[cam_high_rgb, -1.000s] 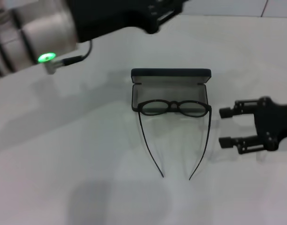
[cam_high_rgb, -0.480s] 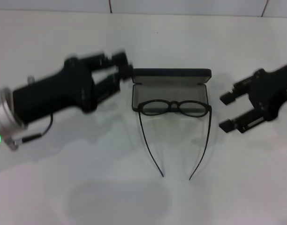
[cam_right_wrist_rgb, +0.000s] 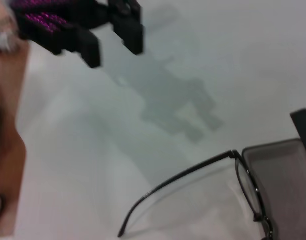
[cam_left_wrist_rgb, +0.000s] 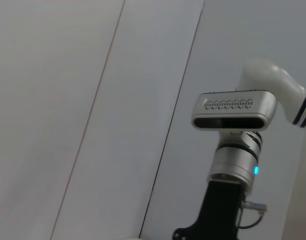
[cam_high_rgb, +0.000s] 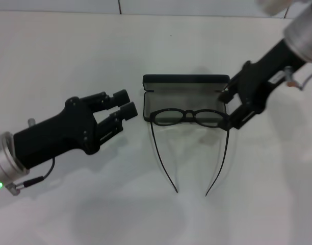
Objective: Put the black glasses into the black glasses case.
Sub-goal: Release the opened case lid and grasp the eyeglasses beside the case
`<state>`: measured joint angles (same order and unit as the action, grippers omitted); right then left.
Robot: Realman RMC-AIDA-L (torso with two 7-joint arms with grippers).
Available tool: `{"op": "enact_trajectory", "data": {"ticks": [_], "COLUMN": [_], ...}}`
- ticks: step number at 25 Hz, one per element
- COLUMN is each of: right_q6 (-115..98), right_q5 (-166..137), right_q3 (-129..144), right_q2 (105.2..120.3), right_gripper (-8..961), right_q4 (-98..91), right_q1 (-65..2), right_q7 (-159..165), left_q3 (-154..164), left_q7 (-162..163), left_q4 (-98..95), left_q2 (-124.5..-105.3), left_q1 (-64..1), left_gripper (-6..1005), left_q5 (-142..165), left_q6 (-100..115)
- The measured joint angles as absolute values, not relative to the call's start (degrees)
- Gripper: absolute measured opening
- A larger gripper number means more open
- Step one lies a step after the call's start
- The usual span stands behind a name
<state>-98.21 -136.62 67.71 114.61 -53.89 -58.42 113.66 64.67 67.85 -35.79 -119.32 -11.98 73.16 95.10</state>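
The black glasses lie open on the white table, their lenses leaning on the front edge of the open black glasses case, temple arms pointing toward me. My right gripper is open, with one finger over the glasses' right hinge and the other over the case's right end. My left gripper is open and empty just left of the case. The right wrist view shows a temple arm, a lens rim, a case corner and the left gripper farther off.
The white table stretches all round the case, with its back edge against a wall. The left wrist view shows only wall panels and my right arm with its wrist camera.
My right gripper moved left from beside the temple arm to the glasses' right hinge. My left arm swung down from the back to just left of the case.
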Motion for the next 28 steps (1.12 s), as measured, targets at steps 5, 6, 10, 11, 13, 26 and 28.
{"op": "enact_trajectory", "data": {"ticks": [5,6,10,11,13,26,28], "right_q6": [-91.8,-90.8,-86.3,-85.7,-84.3,-75.3,-74.3], "right_q5": [-139.3,-139.2,-137.2,-136.8,-136.3,-132.0,-131.5], "right_q3": [72.7,73.5,78.0,78.6,79.8,89.6,90.7], "right_q2": [115.98,116.03,116.18,116.19,116.19,116.19,116.19], "right_gripper": [707,707,707,705,702,683,680], "right_q4": [-44.4,-43.5,-40.4,-40.3,-40.1,-35.7,-35.6], "right_q1": [-65.3,-65.9,-68.1,-68.2,-68.4,-68.9,-68.8], "right_q7": [113.6,113.6,114.1,114.2,114.3,114.5,114.5], "left_q3": [64.6,64.6,65.0,65.0,65.0,65.1,65.1], "left_q7": [65.1,64.8,64.2,63.9,63.3,61.0,61.0], "left_q4": [-32.7,-32.3,-31.9,-31.9,-31.7,-28.6,-28.6], "left_q2": [-119.36,-119.38,-119.44,-119.44,-119.48,-119.58,-119.63], "left_q1": [-12.1,-12.1,-11.7,-11.5,-11.3,-13.0,-13.0], "left_gripper": [323,323,323,323,323,322,322], "left_q5": [73.2,73.2,73.2,73.2,73.6,74.7,74.7], "left_q6": [95.2,95.1,95.2,95.2,95.2,94.7,94.7]}}
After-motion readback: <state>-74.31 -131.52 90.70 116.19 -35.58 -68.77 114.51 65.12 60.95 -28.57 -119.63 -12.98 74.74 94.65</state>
